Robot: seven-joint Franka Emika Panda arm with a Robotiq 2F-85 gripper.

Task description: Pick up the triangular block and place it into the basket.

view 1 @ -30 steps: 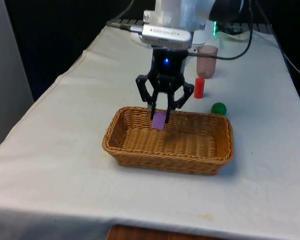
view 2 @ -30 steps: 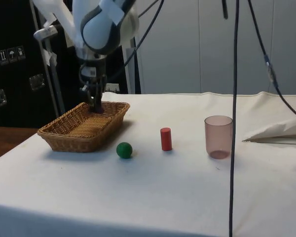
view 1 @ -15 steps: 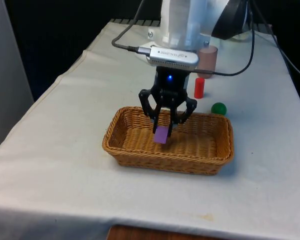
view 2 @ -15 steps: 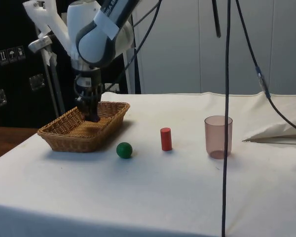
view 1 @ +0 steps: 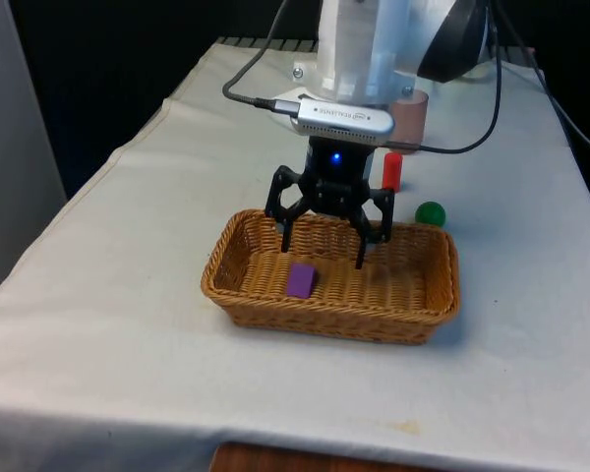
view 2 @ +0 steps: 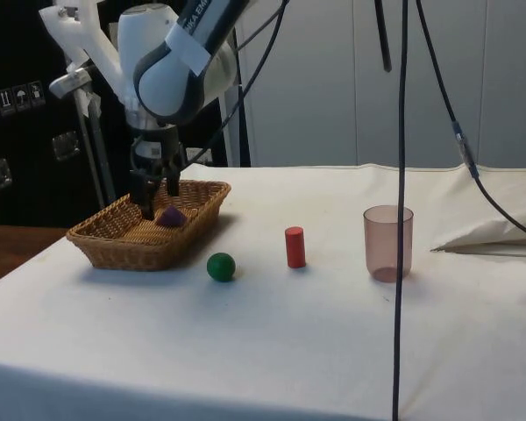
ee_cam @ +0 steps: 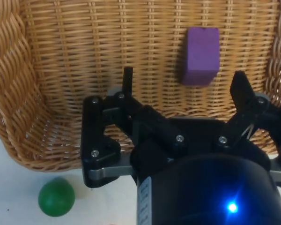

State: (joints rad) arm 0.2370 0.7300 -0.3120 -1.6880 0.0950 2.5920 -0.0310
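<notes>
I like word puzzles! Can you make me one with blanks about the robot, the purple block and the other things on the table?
1. The purple block lies inside the ____.
2. The robot's gripper has its jaws ____ above the basket.
3. The ball on the cloth is coloured ____.
4. The red cylinder stands between the ball and the see-through ____.

Missing words: basket; open; green; cup

1 basket (view 1: 428, 295), 1 purple block (view 1: 301, 279) — seemingly triangular — 1 ball (view 1: 430, 213), 1 cylinder (view 1: 392, 171), 1 cup (view 2: 387, 242).
</notes>
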